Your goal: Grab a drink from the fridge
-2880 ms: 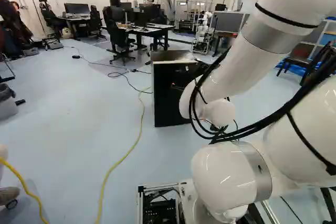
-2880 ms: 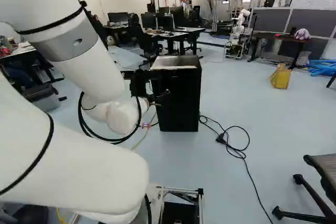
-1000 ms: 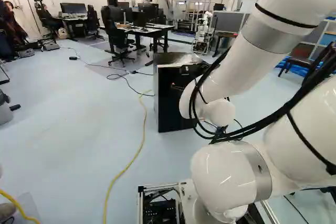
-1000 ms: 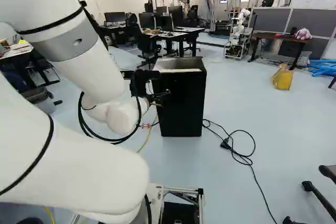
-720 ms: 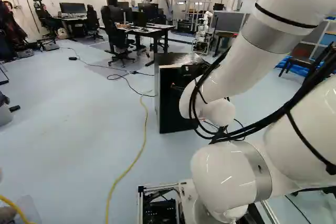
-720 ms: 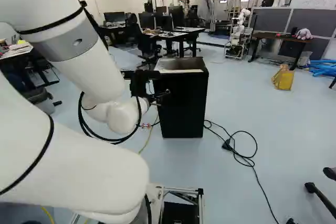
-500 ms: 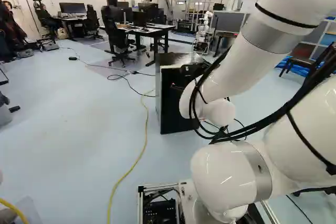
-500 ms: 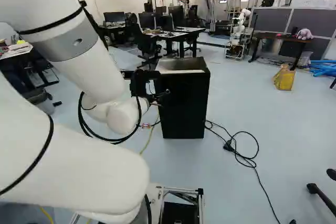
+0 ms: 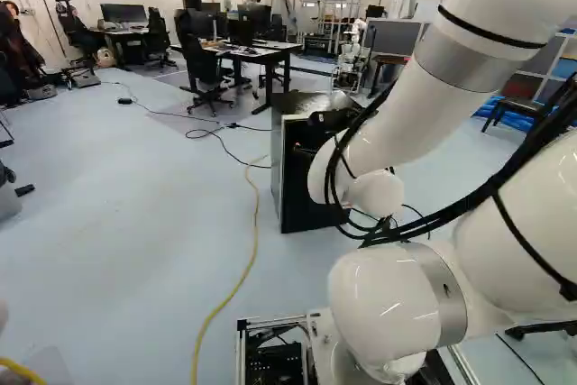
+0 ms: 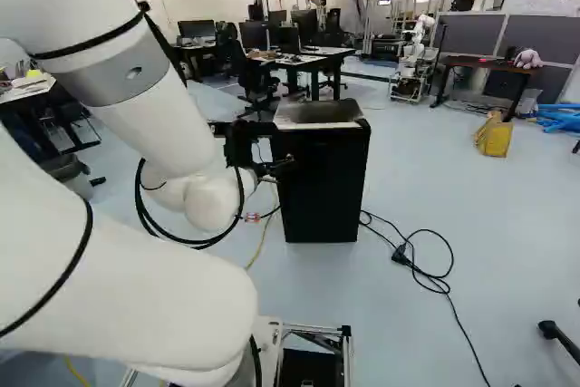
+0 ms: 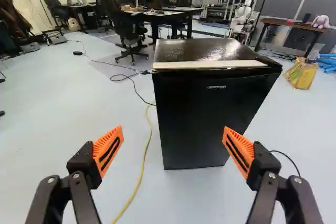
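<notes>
Fridge [image 11: 173,98], door [image 11: 210,124] shut, standing ahead of the wide-spread, empty gripper [image 11: 173,128] and offset to the robot's right, where the reach should presumably tend.

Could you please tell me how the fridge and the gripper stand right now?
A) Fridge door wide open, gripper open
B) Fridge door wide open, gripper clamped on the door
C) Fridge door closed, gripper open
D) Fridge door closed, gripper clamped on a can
C: the fridge shows its door flat against the front, and the gripper has its orange pads wide apart with nothing held.
</notes>
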Motion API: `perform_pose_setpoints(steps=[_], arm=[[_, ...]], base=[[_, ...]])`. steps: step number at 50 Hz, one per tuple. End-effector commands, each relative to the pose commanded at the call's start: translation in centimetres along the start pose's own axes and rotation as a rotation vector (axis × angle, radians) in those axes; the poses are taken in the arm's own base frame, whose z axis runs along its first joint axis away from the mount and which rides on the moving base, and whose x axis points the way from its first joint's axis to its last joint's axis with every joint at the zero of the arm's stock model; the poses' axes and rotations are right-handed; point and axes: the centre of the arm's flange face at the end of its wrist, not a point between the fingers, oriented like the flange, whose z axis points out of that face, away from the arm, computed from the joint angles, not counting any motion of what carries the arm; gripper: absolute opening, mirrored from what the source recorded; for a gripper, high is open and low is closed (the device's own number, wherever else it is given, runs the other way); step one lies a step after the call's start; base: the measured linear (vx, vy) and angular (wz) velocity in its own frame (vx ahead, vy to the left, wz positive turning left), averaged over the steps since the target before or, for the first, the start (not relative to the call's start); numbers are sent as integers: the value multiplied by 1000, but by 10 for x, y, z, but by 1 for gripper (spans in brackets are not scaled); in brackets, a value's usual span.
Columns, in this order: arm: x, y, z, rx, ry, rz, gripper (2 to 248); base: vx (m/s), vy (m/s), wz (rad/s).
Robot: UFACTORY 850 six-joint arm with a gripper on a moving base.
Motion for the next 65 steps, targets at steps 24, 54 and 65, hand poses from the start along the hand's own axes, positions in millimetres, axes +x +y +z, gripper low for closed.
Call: perform_pose_setpoints(steps=[24,54,65], arm=[[0,0,0,0,0,0,247],[0,0,0,0,0,0,247],[0,0,0,0,0,0,247]], base=[[49,70,-11],[46,68,-11],[46,66,-11]])
